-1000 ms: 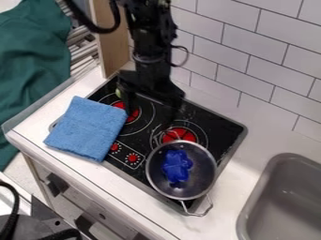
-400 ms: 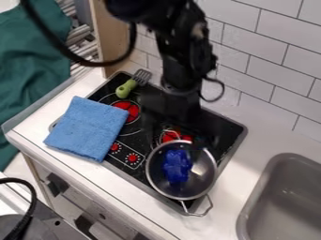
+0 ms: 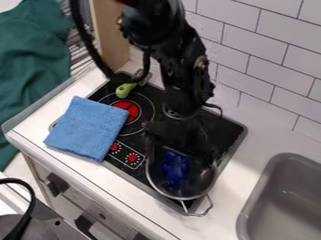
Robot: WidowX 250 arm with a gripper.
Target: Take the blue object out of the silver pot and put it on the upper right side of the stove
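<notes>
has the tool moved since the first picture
Yes, down and to the right in the view: first near the left-hand red burner, the tool is now at the pot's upper rim.

You had a wall of white tiles with dark joints behind the white tabletop, and a light wooden panel standing at the far left corner. A gray sink was set into the right side. Green fabric hung at your left, and a pale cabinet front dropped below the near edge.
</notes>
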